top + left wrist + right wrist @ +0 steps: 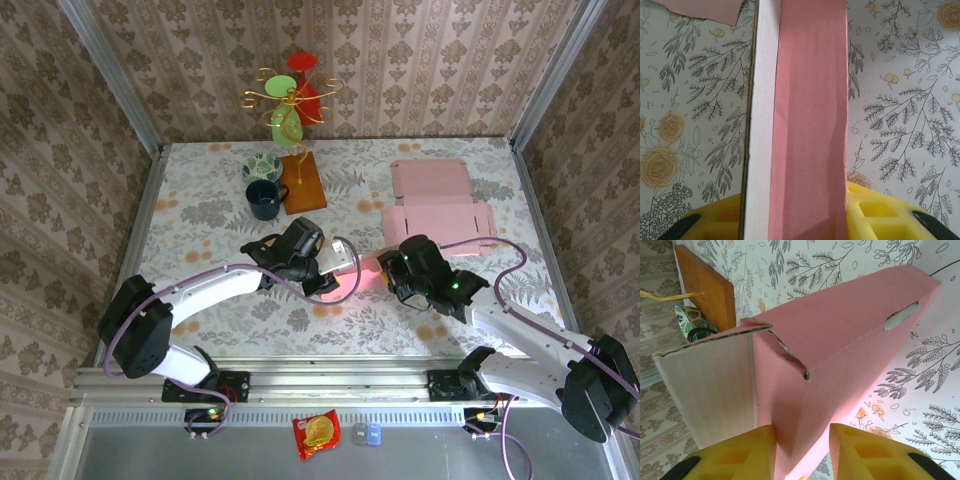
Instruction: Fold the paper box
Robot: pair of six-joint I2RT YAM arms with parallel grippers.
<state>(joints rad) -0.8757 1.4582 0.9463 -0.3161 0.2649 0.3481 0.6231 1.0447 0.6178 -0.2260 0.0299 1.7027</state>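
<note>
The pink paper box [347, 270], half folded, hangs above the middle of the floral table between both arms. My left gripper [322, 268] is at its left end. In the left wrist view a long pink panel [810, 125] with a white inner wall beside it runs up from between the yellow fingers [875, 212], and the left gripper [795, 222] is part open. My right gripper [392, 272] is at the box's right end. In the right wrist view a folded pink corner [850, 340] with a white flap sits between the fingers of the right gripper [802, 452].
Two flat pink box blanks [430, 180] [440, 222] lie at the back right. A wooden base [303, 180] with a wire ornament, a dark mug [265, 200] and a patterned bowl [262, 167] stand at the back centre. Walls close three sides.
</note>
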